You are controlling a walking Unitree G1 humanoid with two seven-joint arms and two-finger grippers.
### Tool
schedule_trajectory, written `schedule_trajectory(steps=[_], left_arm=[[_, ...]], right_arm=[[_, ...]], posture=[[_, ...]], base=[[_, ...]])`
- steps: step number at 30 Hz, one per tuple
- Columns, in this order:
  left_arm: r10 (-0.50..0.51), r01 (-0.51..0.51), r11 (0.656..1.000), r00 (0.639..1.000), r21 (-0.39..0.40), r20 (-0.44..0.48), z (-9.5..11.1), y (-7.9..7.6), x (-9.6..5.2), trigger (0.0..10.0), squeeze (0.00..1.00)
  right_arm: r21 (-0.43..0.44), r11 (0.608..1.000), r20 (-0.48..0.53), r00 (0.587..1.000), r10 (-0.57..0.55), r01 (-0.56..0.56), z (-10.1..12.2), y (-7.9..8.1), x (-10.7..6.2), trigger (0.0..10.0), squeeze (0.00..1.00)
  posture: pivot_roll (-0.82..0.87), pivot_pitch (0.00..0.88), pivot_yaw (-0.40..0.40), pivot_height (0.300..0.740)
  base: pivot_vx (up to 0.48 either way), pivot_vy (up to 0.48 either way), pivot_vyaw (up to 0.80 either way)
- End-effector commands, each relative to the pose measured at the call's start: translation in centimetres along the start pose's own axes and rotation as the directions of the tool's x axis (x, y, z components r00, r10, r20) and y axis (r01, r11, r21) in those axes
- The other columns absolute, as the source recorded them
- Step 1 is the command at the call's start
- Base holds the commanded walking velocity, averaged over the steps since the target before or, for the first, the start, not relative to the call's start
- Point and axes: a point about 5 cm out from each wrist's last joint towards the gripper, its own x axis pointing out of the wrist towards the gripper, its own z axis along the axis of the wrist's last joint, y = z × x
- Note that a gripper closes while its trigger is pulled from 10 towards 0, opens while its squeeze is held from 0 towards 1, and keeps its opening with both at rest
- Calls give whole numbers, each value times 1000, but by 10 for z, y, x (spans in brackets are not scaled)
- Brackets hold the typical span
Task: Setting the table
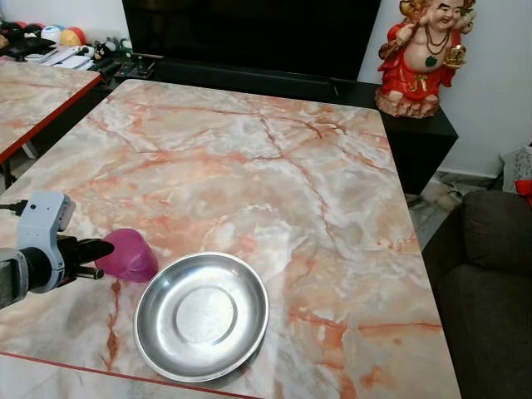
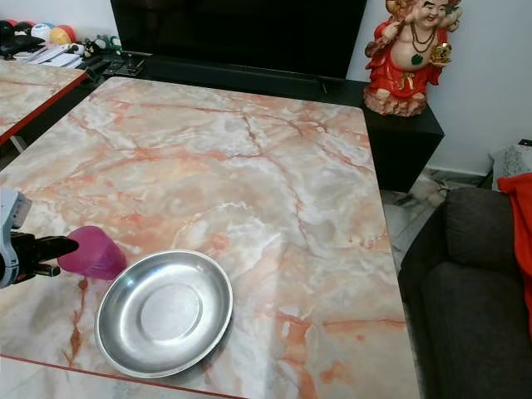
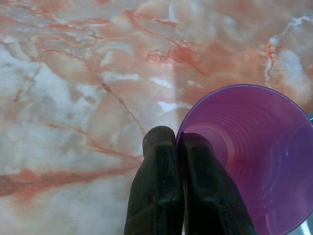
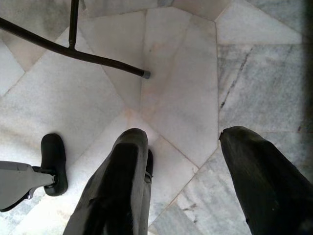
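Note:
A purple plastic cup (image 1: pixel 129 253) lies tilted on the marble table (image 1: pixel 249 158) near its front left corner, its mouth facing my left gripper (image 1: pixel 104 249). In the left wrist view the two black fingers (image 3: pixel 159 161) are pinched on the rim of the purple cup (image 3: pixel 259 156), one inside and one outside. A round steel plate (image 1: pixel 201 314) sits on the table just right of the cup, near the front edge. My right gripper (image 4: pixel 183 137) hangs open over the white floor tiles, holding nothing.
A red and gold statue (image 1: pixel 420 54) stands on a black cabinet beyond the table's far right corner, next to a dark TV screen (image 1: pixel 249 33). A dark sofa (image 1: pixel 490 283) is at the right. A second marble table (image 1: pixel 33 96) is at the left.

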Motion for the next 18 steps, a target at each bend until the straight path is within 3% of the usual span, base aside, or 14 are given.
schedule_trajectory(steps=[1,10,11,18], left_arm=[[19,-20,1000,999,11,32,9,-1,-4,10000,384],[17,-18,1000,999,5,41,12,-1,-4,10000,318],[13,-13,1000,999,2,39,11,-2,-4,10000,0],[15,-15,1000,999,-3,44,12,-2,-3,10000,0]], right_arm=[[8,1000,-19,1000,-11,11,-4,-3,-1,10000,0],[8,1000,-20,1000,-10,10,-4,-2,-1,10000,0],[8,1000,-20,1000,-9,10,-4,-2,-1,10000,0],[10,1000,-20,1000,-11,11,-4,-2,-1,10000,0]], posture=[[166,154,-61,740],[165,154,-60,740],[164,154,-60,740],[164,155,-60,740]], base=[[0,0,0],[0,0,0],[0,0,0],[0,0,0]])
